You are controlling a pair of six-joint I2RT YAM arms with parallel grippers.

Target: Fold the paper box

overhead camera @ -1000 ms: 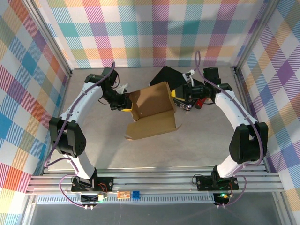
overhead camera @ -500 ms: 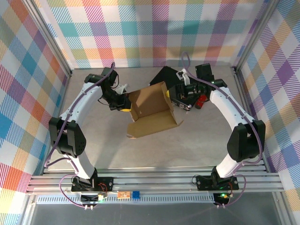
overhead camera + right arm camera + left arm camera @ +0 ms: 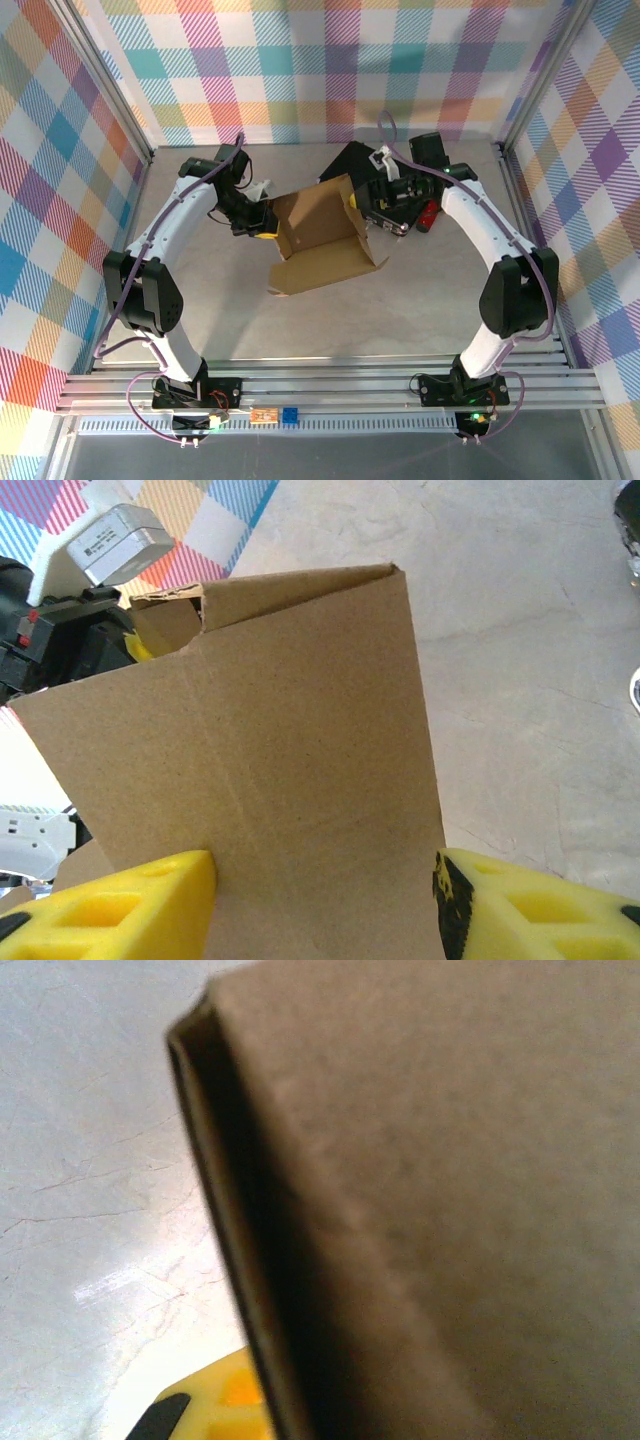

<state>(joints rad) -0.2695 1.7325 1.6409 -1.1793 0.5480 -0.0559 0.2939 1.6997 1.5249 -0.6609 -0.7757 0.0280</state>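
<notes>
the paper box [image 3: 325, 235] is in the middle of the grey table [image 3: 420, 300], between your two grippers. it is plain brown cardboard, matte and thin, half folded: one broad panel stands tilted at the back, and a second panel with a low raised edge lies in front of it, its corners jutting out to either side.

your left gripper [image 3: 262, 225] is at the box's left side, clamped tight on the side wall there. from the left wrist the cardboard is very close and blurred. its edge reads as two layers with a dark slot between them, and a corner of a yellow foam pad [image 3: 215, 1405] sits below it.

your right gripper [image 3: 365, 205] is at the box's right back corner. its jaws are spread, and its two yellow foam pads [image 3: 110, 905], blocky with square hollows, stand well apart. a flat rectangular flap fills the gap between them, smooth with faint straight crease lines and a small ragged notch at its top left corner. whether the pads press on the flap's edges cannot be told.

just behind the box is a black case [image 3: 360, 160], angular and dark. the table beside the box looks like pale stone with fine crack lines.
</notes>
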